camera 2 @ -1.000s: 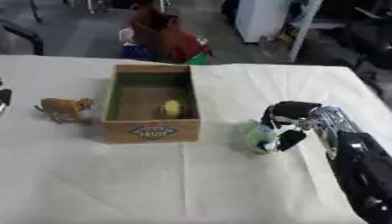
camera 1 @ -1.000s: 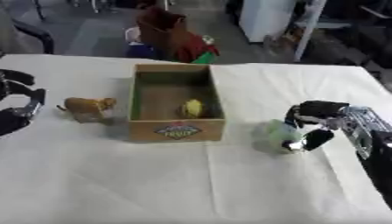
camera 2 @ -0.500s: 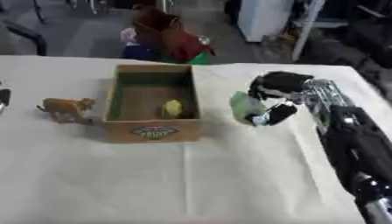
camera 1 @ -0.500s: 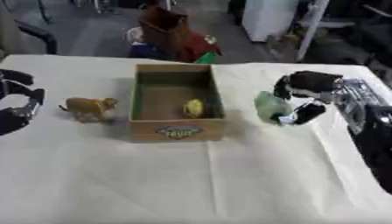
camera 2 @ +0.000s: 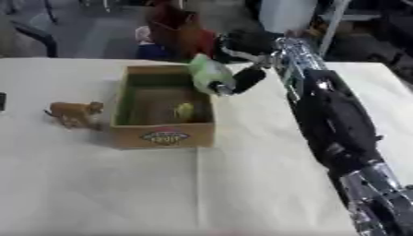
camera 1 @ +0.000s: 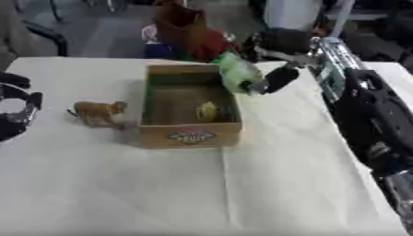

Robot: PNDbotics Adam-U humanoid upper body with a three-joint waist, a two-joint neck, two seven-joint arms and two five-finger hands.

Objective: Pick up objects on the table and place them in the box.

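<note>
Overhead, rounded green object (camera 1: 239,73) above cardboard box (camera 1: 190,134)

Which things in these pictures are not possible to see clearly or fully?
- Green object in the right hand: blurred in both views, kind unclear.
- Yellow thing in the box: too small to identify.
- Left hand: cut off by the left eye view's left edge.
- Toy animal: details blurred.
</note>
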